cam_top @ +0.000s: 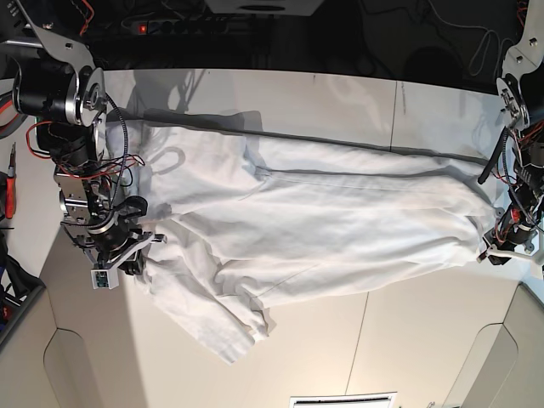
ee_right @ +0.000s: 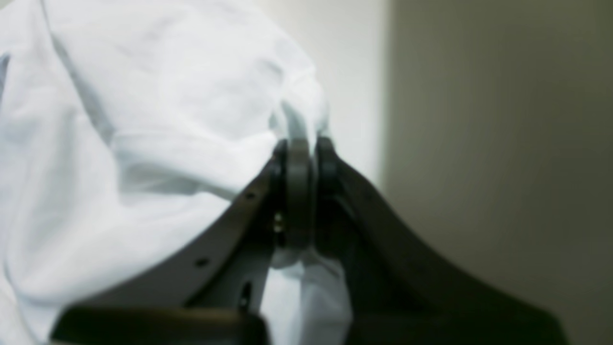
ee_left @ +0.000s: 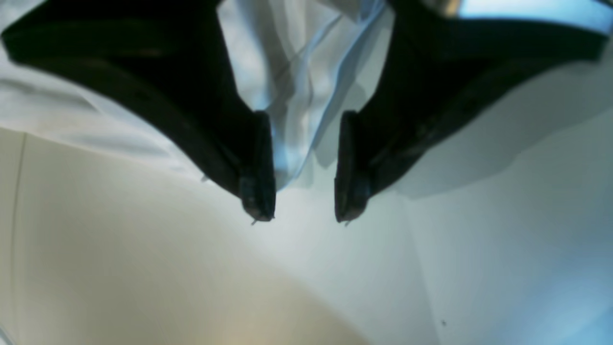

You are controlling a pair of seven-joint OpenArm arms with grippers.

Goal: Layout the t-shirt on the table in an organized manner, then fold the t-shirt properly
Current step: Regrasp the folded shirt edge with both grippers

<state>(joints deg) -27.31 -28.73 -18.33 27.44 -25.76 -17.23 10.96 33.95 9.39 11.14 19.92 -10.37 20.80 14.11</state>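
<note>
Spreading is the step in hand. The t-shirt [cam_top: 331, 225] lies stretched across the desk [cam_top: 425, 340], one corner bunched near the front. The right gripper [ee_right: 305, 155] is clamped on a fold of cloth; the left gripper [ee_left: 304, 211] stands parted, holding nothing. Recommend regrasping the hem before pulling outward evenly.

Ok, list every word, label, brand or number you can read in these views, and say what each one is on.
No text can be read in any view.
t-shirt: plain white, no print or tag legible.
table: unmarked apart from a thin dark seam.
Small white tag by the right end effector: too small to read.
Left end effector: plain black, no marking.
</note>
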